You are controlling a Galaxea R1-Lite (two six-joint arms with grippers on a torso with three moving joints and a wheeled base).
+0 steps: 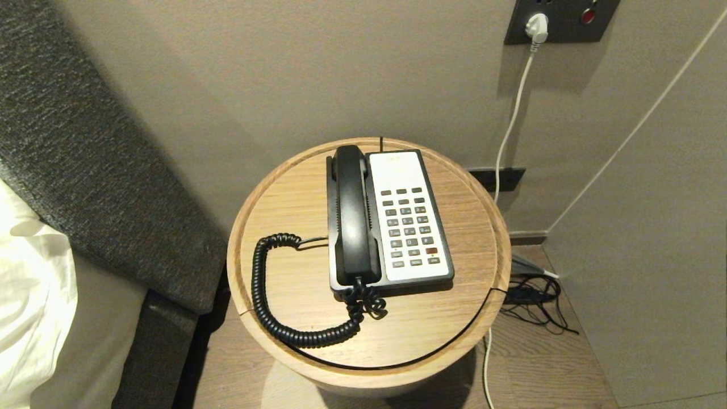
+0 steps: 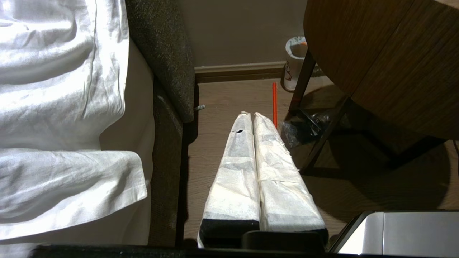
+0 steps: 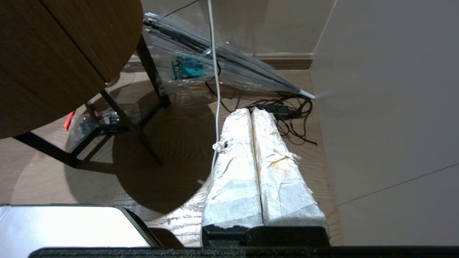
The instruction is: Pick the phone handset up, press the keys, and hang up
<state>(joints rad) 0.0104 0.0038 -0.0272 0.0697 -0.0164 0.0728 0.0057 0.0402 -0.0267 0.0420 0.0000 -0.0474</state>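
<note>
The black phone handset [image 1: 353, 218] lies in its cradle on the left side of the black-and-white phone base [image 1: 408, 218]. Rows of dark keys [image 1: 410, 227] fill the base's white face. A black coiled cord [image 1: 271, 295] loops from the handset's near end across the round wooden table [image 1: 454, 318]. Neither arm shows in the head view. My left gripper [image 2: 252, 115] hangs beside the table over the floor, its white-wrapped fingers pressed together and empty. On the table's other side, about level with its top, my right gripper [image 3: 250, 111] is likewise shut and holds nothing.
A bed with white sheets [image 2: 61, 107] and a dark upholstered headboard [image 1: 96, 170] stands left of the table. A white cable [image 1: 511, 125] runs down from a wall socket [image 1: 537, 27]. A folded clear umbrella [image 3: 229, 68] and tangled black cables [image 3: 290, 114] lie on the floor at the right wall.
</note>
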